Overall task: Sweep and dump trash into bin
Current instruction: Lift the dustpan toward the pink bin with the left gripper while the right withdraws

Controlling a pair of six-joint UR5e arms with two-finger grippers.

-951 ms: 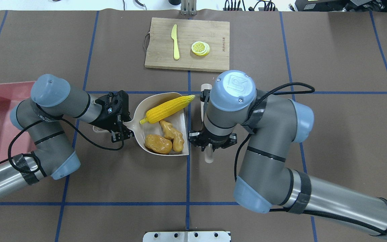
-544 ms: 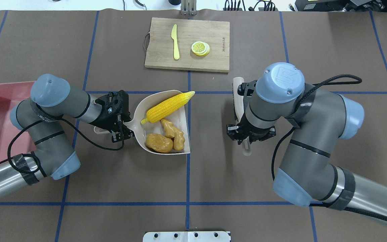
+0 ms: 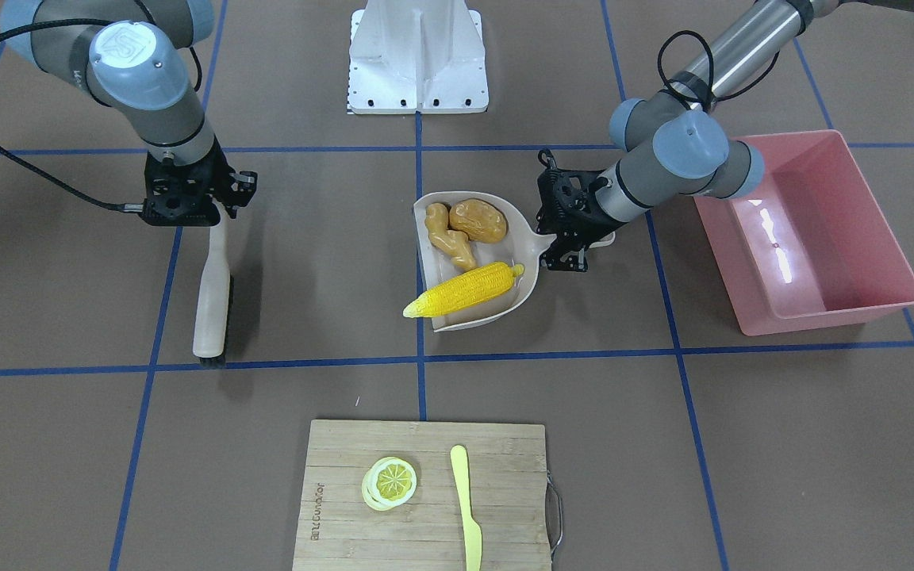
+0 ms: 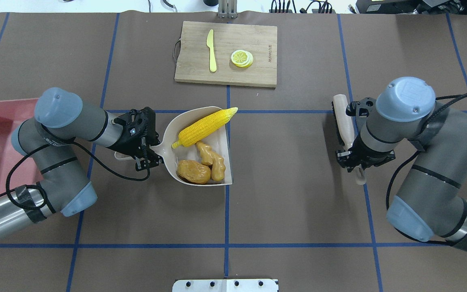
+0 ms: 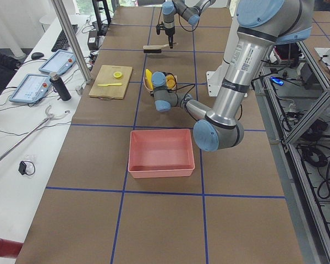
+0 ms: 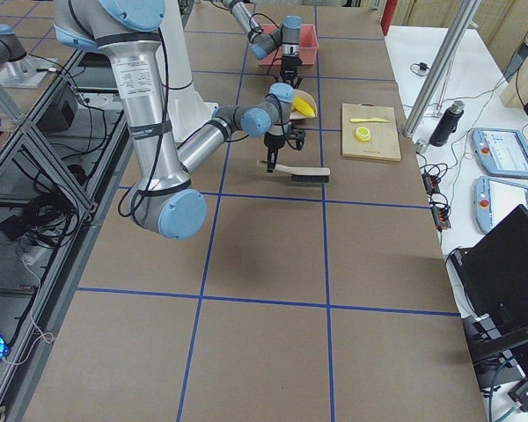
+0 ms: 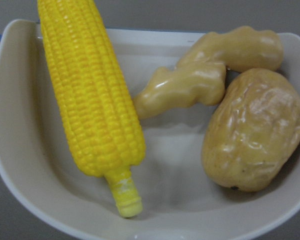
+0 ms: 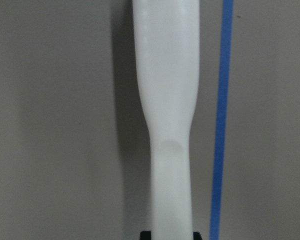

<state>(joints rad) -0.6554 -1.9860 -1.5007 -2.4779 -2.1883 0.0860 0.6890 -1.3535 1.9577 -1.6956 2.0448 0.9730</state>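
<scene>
The left gripper (image 4: 149,155) is pinching the short handle of a beige, scoop-shaped plastic dustpan (image 4: 168,129), its jaws pressed against the handle from both sides. All three pieces of trash are lying inside that pan, just ahead of the gripper's fingertips. The long yellow corn cob (image 4: 205,126) is lying slantwise across the pan with its stalk end nearest the gripper and its pointed tip poking past the open lip. The tan-brown lumpy potato (image 4: 193,171) is sitting in the other corner, close to the gripper. The knobbly beige ginger root (image 4: 212,159) is lying between the two, touching the potato. Whether the pan is resting on the table or hanging just above it cannot be told.

The large pink rectangular plastic bin (image 3: 885,266) is standing behind the left gripper, beyond the arm's wrist and elbow, well apart from the pan.

The right gripper (image 4: 356,159) is pointing straight down and clamping the handle of a pale, long-handled brush (image 4: 342,121), which is stretching away from the fingers along a blue tape line, well apart from the dustpan.
</scene>
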